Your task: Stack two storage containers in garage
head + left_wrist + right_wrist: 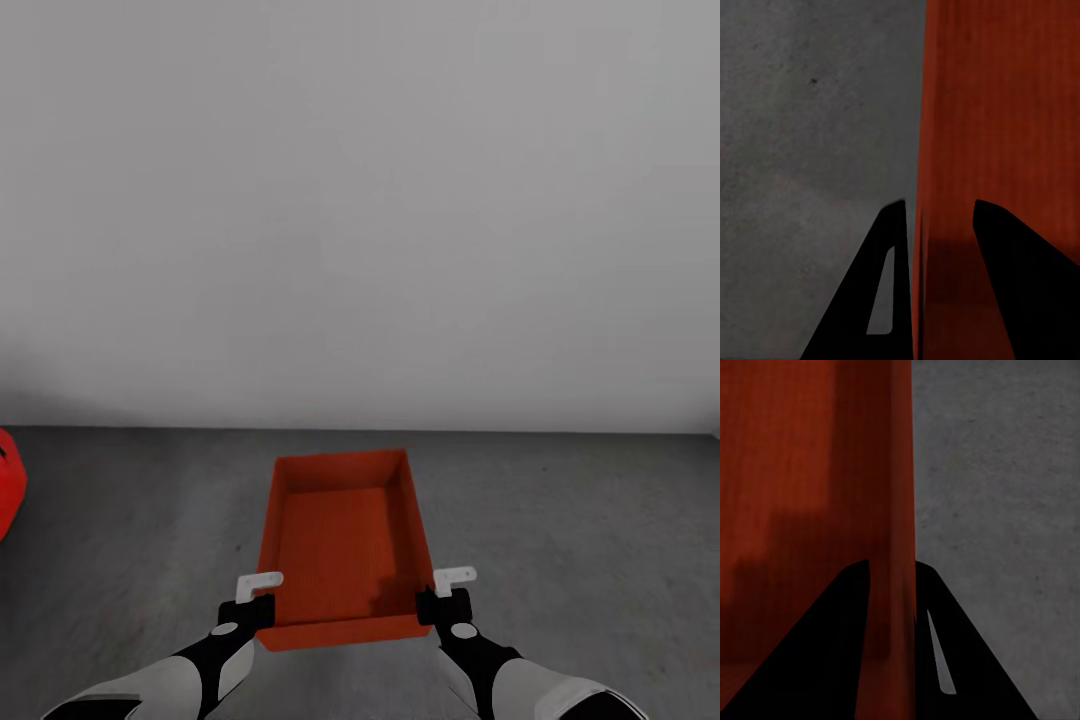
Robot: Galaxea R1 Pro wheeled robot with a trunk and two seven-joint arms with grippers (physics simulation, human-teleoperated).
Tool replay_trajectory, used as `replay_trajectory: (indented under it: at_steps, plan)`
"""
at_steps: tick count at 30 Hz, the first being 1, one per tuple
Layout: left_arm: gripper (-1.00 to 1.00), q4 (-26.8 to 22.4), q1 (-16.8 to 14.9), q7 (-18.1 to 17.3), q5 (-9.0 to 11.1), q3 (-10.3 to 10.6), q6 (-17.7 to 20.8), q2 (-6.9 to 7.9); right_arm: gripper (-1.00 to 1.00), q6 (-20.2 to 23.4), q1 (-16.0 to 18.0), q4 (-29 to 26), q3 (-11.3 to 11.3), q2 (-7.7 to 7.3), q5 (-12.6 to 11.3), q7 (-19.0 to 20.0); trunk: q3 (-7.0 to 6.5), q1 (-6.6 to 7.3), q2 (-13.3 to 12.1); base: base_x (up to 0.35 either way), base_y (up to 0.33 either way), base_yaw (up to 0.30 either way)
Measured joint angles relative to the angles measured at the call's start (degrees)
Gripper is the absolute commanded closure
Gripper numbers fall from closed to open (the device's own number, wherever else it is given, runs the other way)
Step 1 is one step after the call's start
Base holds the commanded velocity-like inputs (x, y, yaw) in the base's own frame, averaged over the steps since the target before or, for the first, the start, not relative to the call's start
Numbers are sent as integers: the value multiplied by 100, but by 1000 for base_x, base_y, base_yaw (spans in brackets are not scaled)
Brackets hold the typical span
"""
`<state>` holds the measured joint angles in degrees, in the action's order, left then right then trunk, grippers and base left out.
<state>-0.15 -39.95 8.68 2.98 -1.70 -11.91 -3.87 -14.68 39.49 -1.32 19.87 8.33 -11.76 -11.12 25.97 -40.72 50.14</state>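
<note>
One orange storage container (343,545) is held above the grey garage floor (560,520) near the wall. Wrist views show the left end effector (937,217) and right end effector (891,574) each clamping a side wall; the head view catches something red (8,480) at the left edge.

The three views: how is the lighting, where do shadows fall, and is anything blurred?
Head view: soft even light, no glare; faint shadow inside the storage container near the right gripper; the floor looks slightly smeared. Left wrist view: fingers are black silhouettes, a shadow band on the container wall. Right wrist view: similar, with soft-edged shadows.
</note>
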Motion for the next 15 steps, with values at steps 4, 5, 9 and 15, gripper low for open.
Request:
replay_trajectory:
  at_steps: [4, 5, 9, 15]
  plan:
    - [100, 0, 0, 0, 0, -1, 0, 0, 100, 0, 0, 0, -1, 0, 1, 0, 33, 0, 0, 0, 0, 0]
    - [100, 0, 0, 0, -1, -1, 0, 0, 100, 0, 0, -1, -1, 0, 2, -1, 38, 0, 0, 0, 0, 0]
    - [100, -1, 0, 0, -1, -1, 0, 0, 100, 0, 0, -1, -2, 0, 3, -1, 44, 0, 0, 0, 0, 0]
    - [100, -1, 0, 0, -1, -1, 0, 0, 100, 0, 0, -1, -2, 0, 3, -1, 45, 0, 0, 0, 0, 0]
